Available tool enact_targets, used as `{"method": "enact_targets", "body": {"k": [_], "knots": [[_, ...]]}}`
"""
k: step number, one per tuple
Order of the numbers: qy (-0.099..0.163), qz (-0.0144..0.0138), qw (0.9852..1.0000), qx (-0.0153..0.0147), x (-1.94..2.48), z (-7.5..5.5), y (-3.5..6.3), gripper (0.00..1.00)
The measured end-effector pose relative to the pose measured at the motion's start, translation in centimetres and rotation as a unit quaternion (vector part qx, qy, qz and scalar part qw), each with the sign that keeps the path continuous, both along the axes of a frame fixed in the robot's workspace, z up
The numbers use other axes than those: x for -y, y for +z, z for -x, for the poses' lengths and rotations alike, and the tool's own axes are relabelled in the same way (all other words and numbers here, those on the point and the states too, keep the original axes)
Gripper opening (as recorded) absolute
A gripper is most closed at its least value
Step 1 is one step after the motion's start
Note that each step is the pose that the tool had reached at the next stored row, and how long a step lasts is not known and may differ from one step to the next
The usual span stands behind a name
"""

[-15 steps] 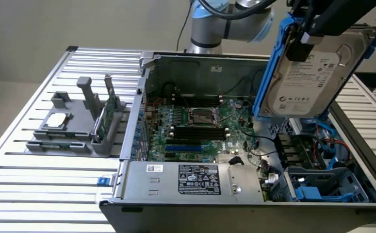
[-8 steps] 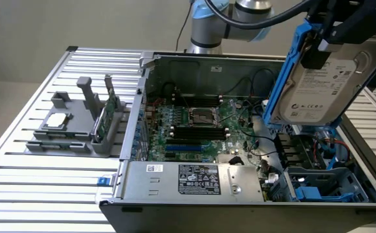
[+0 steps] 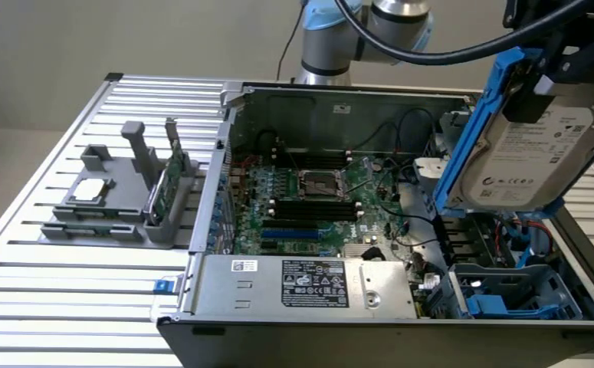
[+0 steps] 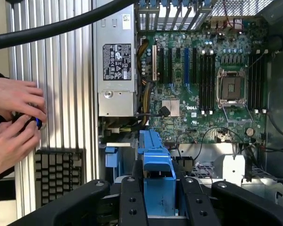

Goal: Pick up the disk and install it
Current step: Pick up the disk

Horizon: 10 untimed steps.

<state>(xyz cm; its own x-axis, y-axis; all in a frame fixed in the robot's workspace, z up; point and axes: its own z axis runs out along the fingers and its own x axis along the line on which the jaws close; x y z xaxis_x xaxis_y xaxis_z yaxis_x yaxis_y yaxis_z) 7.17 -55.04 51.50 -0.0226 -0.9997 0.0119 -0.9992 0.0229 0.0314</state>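
My gripper (image 3: 548, 75) is shut on the disk (image 3: 526, 153), a silver-grey hard drive with a white label in a blue plastic carrier. I hold it on edge, tilted, high above the right part of the open computer case (image 3: 225, 176). In the wrist view the blue carrier (image 4: 156, 157) sits clamped between my two black fingers (image 4: 133, 197), with the gripper (image 4: 158, 190) looking down into the case. Below the disk lies a drive bay with blue plastic fittings (image 3: 507, 300).
Inside the case are the motherboard (image 3: 307, 199) and a silver power supply (image 3: 307, 285). On the slatted table at the exterior view's left stands a grey holder (image 3: 113, 207) with a green circuit card (image 3: 169, 180) and a small silver chip (image 3: 90, 190). A person's hands (image 4: 14, 122) rest beside the case near a keyboard (image 4: 56, 174).
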Motion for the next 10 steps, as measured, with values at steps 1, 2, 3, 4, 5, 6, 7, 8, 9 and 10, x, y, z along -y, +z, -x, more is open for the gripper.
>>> {"method": "enact_targets", "body": {"k": [1, 2, 3, 4, 5, 6, 7, 8, 9, 10], "knots": [[0.000, 0.0000, 1.0000, -0.0001, 0.18, -0.2, 0.00, 0.33], [0.000, 0.0000, 1.0000, -0.0001, 0.32, -0.4, 0.00, 0.33], [0.000, 0.0001, 1.0000, -0.0002, 0.45, -0.5, -0.01, 0.33], [0.000, 0.0000, 1.0000, -0.0002, 0.58, -0.7, -0.02, 0.33], [0.000, 0.0000, 1.0000, -0.0002, 0.71, -0.9, -0.04, 0.33], [0.000, 0.0000, 1.0000, -0.0003, 0.82, -1.1, -0.06, 0.33], [0.000, 0.0000, 1.0000, -0.0002, 0.93, -1.2, -0.09, 0.33], [0.000, 0.0000, 1.0000, -0.0003, 1.05, -1.4, -0.13, 0.33], [0.000, 0.0000, 1.0000, -0.0003, 1.16, -1.5, -0.18, 0.33], [0.000, 0.0000, 1.0000, -0.0003, 1.27, -1.6, -0.24, 0.33]]}}
